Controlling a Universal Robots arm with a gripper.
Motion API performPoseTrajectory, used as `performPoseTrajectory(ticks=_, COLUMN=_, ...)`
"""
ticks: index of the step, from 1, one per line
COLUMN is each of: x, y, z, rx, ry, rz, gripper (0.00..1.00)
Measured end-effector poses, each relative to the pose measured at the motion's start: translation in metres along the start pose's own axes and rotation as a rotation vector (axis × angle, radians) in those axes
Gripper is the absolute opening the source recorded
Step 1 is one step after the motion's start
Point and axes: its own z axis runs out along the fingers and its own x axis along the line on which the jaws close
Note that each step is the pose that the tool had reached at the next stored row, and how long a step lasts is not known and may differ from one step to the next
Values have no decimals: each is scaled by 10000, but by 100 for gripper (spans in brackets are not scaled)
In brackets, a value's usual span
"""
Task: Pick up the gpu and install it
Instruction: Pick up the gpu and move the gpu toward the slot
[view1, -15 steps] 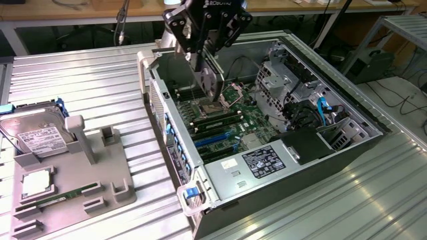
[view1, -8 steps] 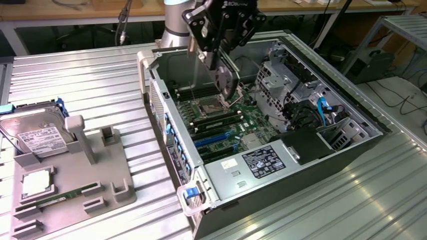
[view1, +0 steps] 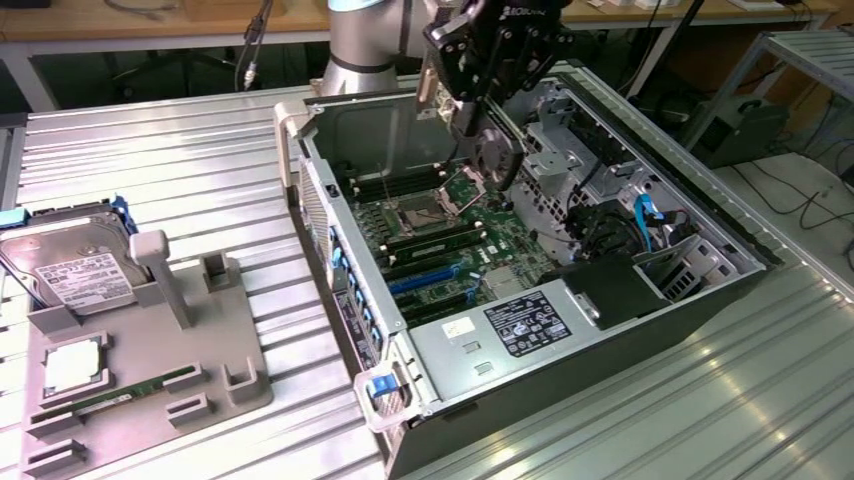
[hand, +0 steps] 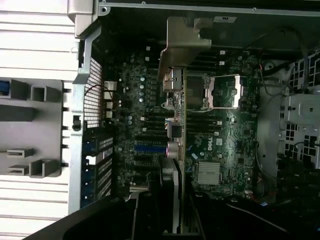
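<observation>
- Between the jaws of the gripper (view1: 474, 105), a graphics card (view1: 491, 155) is held fast: the jaws are closed on its upper part and the card hangs on edge, pointing downward.
- In the wrist view the same card (hand: 177, 150) appears edge-on, running out from the gripper (hand: 175, 220) as a thin strip, with its silver bracket (hand: 181, 45) at the end farthest from the jaws.
- Directly beneath the jaws lies an open computer case (view1: 694, 188), resting on its side with its interior facing up.
- On the floor of the case, under the hanging card, is a green motherboard (view1: 454, 240). Whether the card's lower edge touches the board cannot be told.
- Just beside the card's edge sits the square metal processor socket (hand: 222, 92), and on the card's other side a blue slot (hand: 150, 148).
- Farther from the jaws, at the near end of the case, is a silver power supply (view1: 534, 325) with a black label.
- Well apart from the jaws, at the exterior view's left, a gray holder (view1: 240, 400) rests on the ribbed metal table (view1: 174, 170).
- That holder carries a tilted hard drive (view1: 74, 270), a silver square chip (view1: 74, 365) and a green memory stick (view1: 127, 390).
</observation>
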Motion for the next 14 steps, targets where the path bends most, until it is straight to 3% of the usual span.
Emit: performPoseTrajectory(ticks=14, x=-593, y=-31, z=24, rx=5, ry=-23, rz=-2, gripper=28)
